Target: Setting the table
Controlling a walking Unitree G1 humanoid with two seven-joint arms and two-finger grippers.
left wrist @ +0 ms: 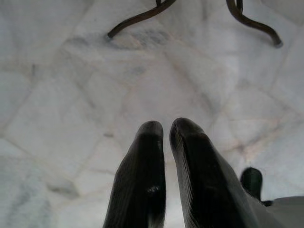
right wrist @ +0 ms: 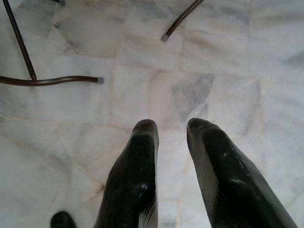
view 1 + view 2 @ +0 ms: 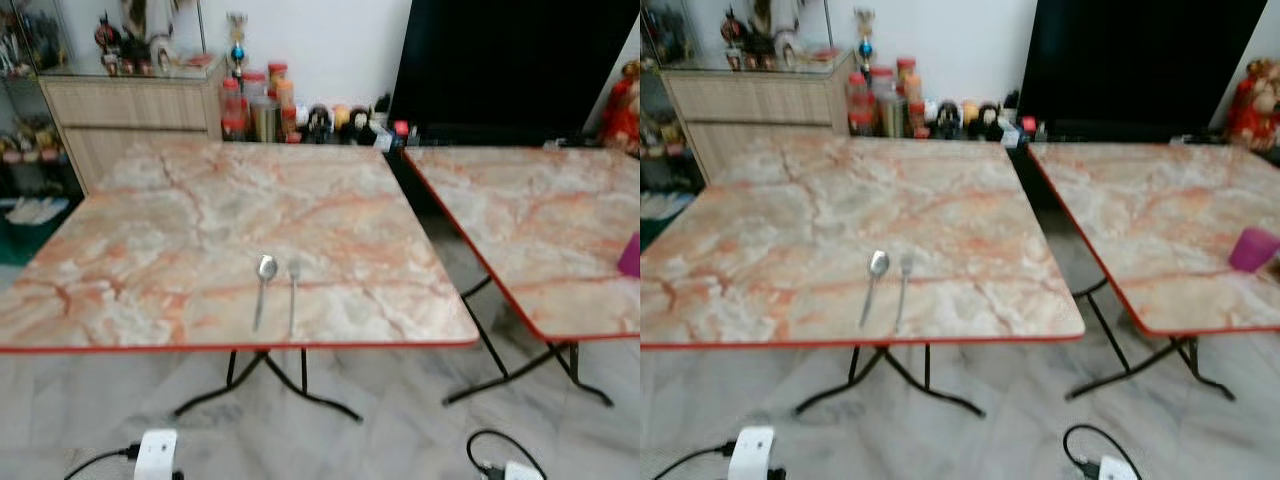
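A spoon (image 3: 264, 283) and fork (image 3: 293, 292) lie side by side on my desk (image 3: 150, 250). Pink cup (image 3: 1252, 249) on the neighbouring desk; contents hidden. My left claw (image 1: 166, 130) hangs nearly closed, my right claw (image 2: 172, 127) slightly spread.

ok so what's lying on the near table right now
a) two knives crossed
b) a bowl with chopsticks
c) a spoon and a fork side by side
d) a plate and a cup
c: a spoon and a fork lie side by side, apart, near the front edge of the marble-patterned table, handles toward the robot.
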